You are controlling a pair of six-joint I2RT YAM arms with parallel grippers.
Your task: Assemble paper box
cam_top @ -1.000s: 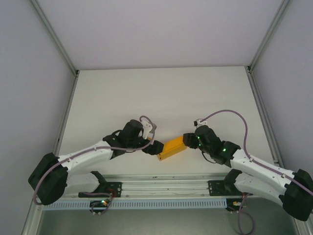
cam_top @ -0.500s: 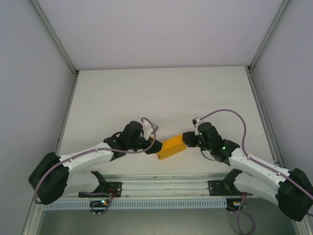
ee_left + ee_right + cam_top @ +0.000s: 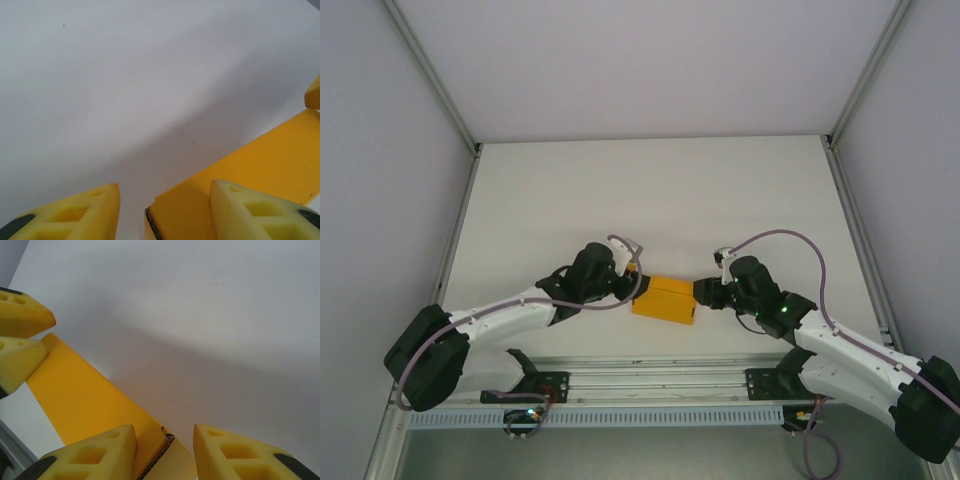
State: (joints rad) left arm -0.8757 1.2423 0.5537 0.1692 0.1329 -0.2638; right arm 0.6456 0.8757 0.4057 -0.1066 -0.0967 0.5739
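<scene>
Down low over the white table (image 3: 125,75), the left gripper (image 3: 165,202) has its two yellow fingers (image 3: 75,217) apart, the paper box (image 3: 240,165) running from between them up to the right edge, where another yellow fingertip (image 3: 314,92) pokes in.

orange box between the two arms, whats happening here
Two robot arms are working on a folded orange-yellow paper box near the front edge of the white table. The left arm has its jaws around the box's left end, and the right arm has its jaws around the right end. Each pair shows a gap beside the card, so a firm grip can't be confirmed.
</scene>
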